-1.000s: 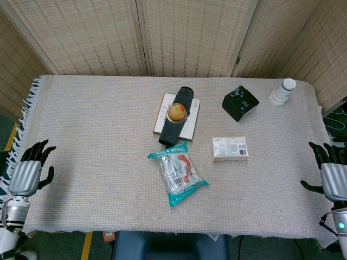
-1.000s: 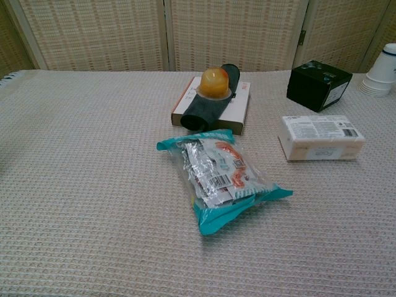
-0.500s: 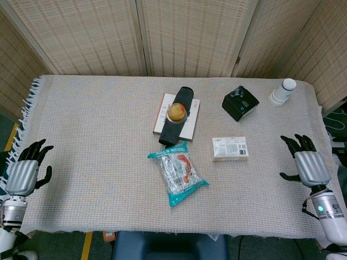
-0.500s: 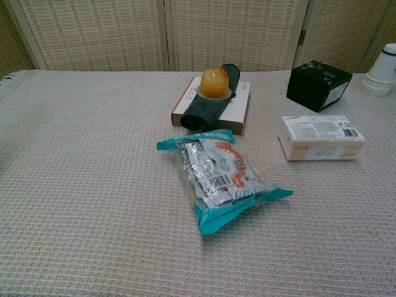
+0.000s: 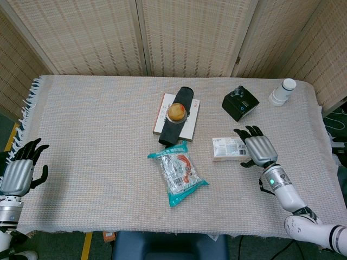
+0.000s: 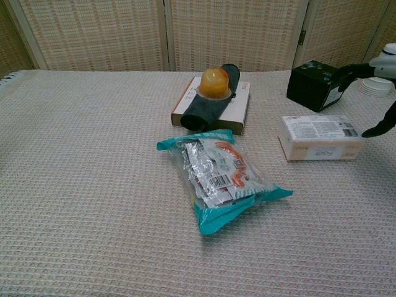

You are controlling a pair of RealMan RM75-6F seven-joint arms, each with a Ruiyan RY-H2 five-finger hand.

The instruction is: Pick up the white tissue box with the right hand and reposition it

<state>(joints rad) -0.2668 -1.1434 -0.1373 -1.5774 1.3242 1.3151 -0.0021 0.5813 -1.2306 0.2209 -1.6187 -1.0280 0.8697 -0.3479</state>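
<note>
The white tissue box [image 5: 230,148] [image 6: 319,137] lies flat on the cloth, right of centre. My right hand [image 5: 258,148] [image 6: 373,86] hovers just to its right with fingers spread, holding nothing; whether a fingertip touches the box I cannot tell. In the chest view only its dark fingers show at the right edge. My left hand [image 5: 19,170] stays open at the table's left edge, far from the box.
A teal snack bag [image 5: 177,172] lies in front of centre. Behind it a flat box carries a black roll and an orange cup [image 5: 176,111]. A black box [image 5: 240,102] and stacked white cups [image 5: 282,91] stand at the back right.
My right hand has swept in from the table's right edge to beside the tissue box and now shows in the chest view. My left hand has hardly moved.
</note>
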